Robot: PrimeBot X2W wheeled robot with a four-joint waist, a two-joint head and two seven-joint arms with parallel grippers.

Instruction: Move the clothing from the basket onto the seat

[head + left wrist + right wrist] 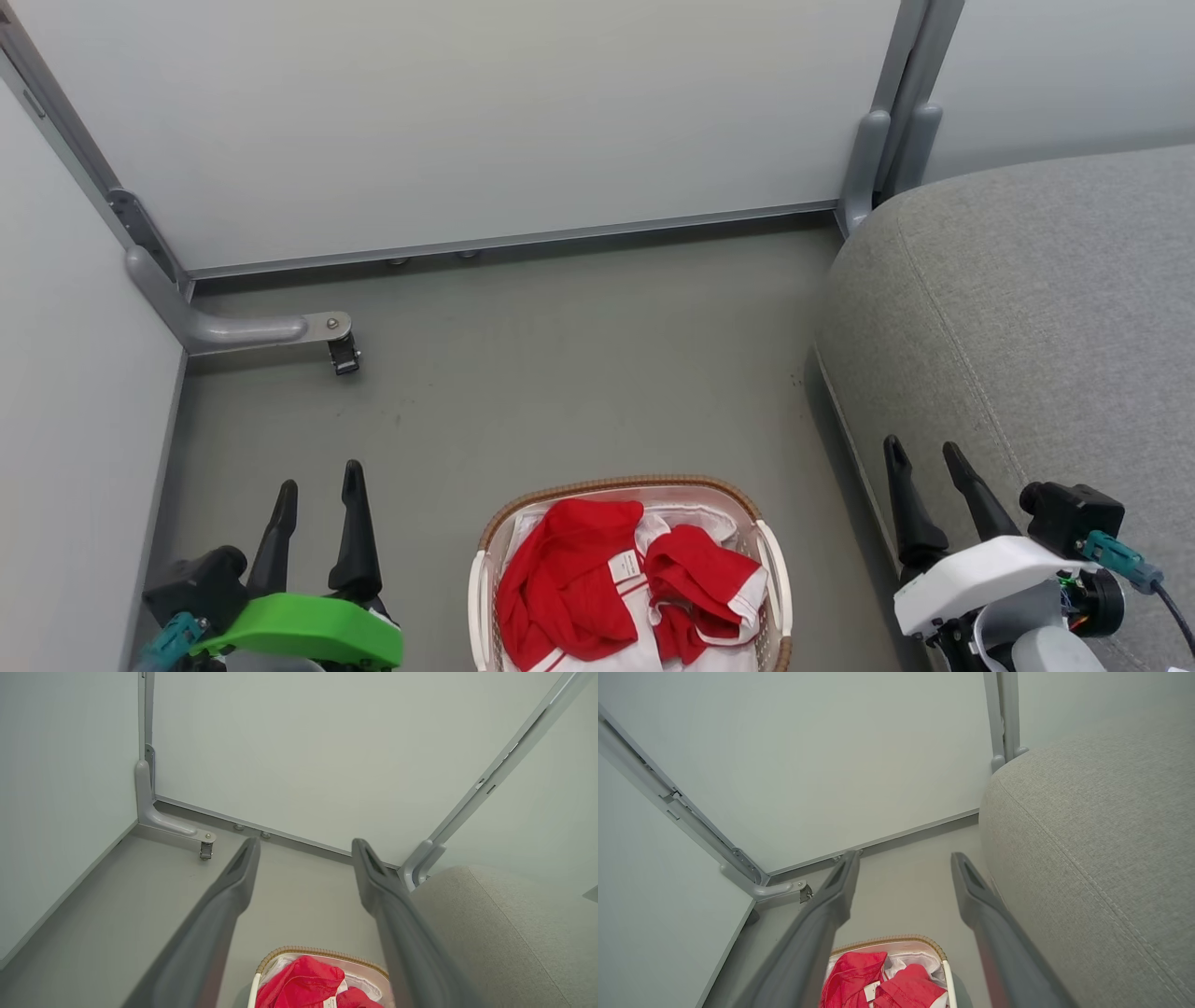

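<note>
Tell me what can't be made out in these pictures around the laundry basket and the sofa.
The basket: head view, its near end is cut off by the bottom edge.
The clothing: head view, bunched folds hide how many garments there are.
The label: head view, print too small to read.
The sofa: head view, runs past the right edge.

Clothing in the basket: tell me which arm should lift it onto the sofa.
Probably the right. The left gripper and right gripper are both open and empty, flanking the basket of clothing, but the sofa lies on the robot's right, beside the right gripper, so its carry looks shorter.
</note>
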